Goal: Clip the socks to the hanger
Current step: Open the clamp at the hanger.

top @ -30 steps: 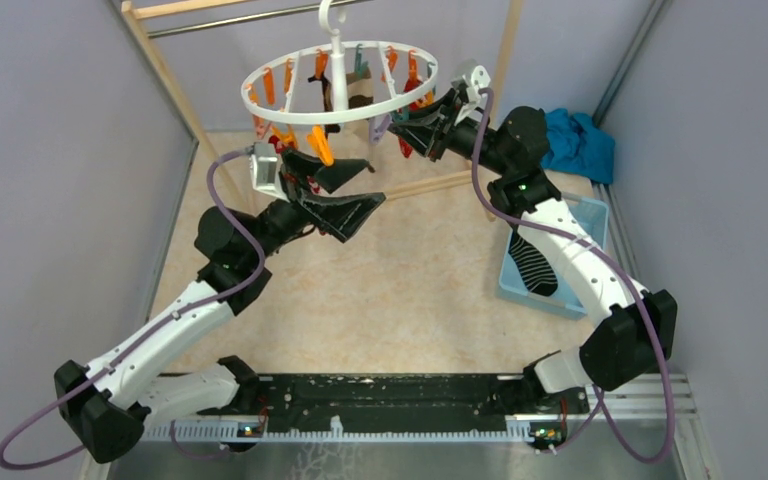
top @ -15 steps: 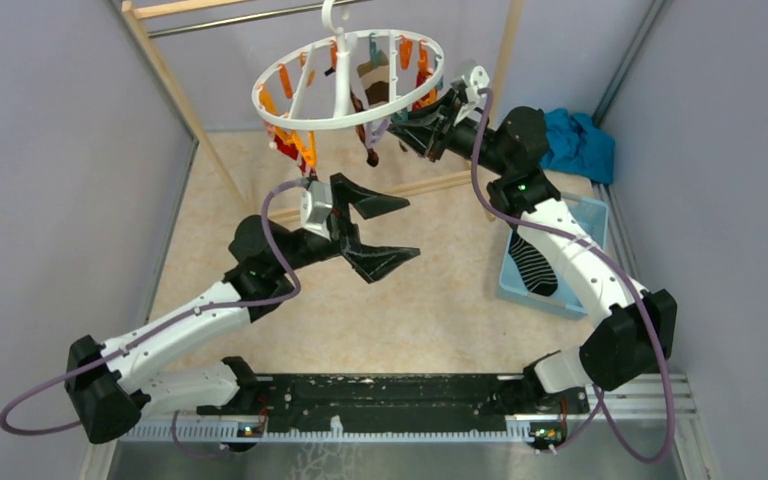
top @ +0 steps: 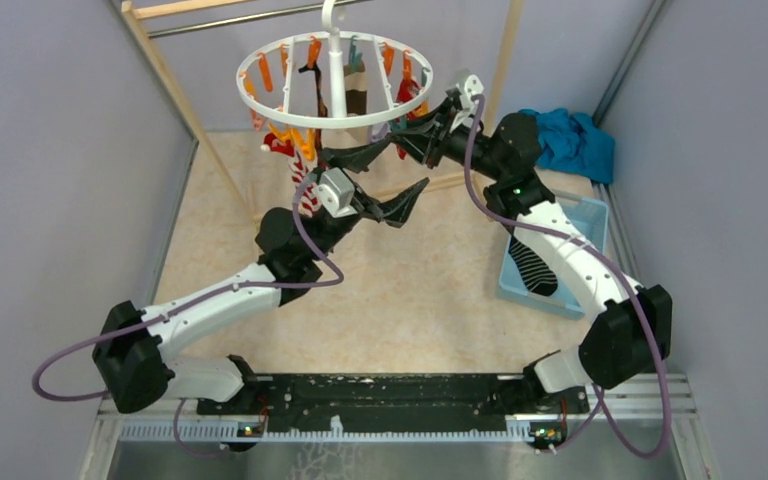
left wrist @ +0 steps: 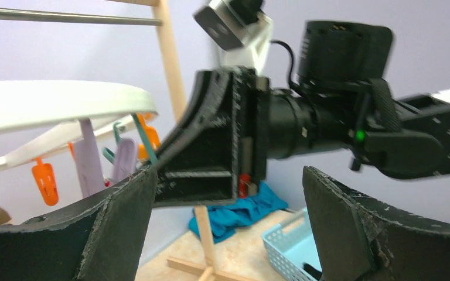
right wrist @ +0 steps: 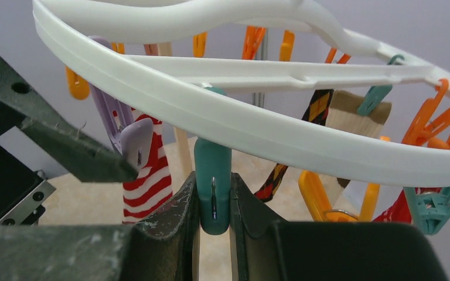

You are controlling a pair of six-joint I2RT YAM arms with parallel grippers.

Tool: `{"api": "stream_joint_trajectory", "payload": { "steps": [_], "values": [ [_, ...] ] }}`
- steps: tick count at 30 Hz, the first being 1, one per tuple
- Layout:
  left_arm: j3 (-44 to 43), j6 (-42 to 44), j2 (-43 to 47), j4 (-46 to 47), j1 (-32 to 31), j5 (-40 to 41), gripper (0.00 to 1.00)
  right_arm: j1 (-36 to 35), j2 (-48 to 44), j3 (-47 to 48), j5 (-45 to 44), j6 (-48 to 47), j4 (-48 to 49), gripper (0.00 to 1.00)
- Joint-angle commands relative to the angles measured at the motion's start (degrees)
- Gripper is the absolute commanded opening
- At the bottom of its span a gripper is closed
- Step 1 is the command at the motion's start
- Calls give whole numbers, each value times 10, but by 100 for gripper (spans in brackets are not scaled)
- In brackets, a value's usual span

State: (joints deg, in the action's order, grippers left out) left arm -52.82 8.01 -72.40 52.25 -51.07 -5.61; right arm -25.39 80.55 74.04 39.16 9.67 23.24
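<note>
Both right gripper fingers pinch a teal clip on the hanger rim. The left gripper gapes wide, empty, below it.

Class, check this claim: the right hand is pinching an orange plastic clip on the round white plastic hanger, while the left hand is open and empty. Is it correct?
One detail is wrong: the plastic clip pinched by the right hand is teal, not orange, as the right wrist view shows. It is on the round white plastic hanger, and the left hand is open and empty.
</note>
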Motion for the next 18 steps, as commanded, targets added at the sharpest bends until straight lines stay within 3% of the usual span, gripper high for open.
{"api": "stream_joint_trajectory", "payload": {
  "steps": [1,8,18],
  "values": [
    [-40,37,-39,96,0,89,98,-4,5,-13,8,9,45,0],
    [-75,31,-82,111,0,137,98,-21,-12,-25,-2,-30,22,0],
    [-69,-59,-50,76,1,182,98,-21,-56,-50,-22,-68,50,0]
  ]
}}
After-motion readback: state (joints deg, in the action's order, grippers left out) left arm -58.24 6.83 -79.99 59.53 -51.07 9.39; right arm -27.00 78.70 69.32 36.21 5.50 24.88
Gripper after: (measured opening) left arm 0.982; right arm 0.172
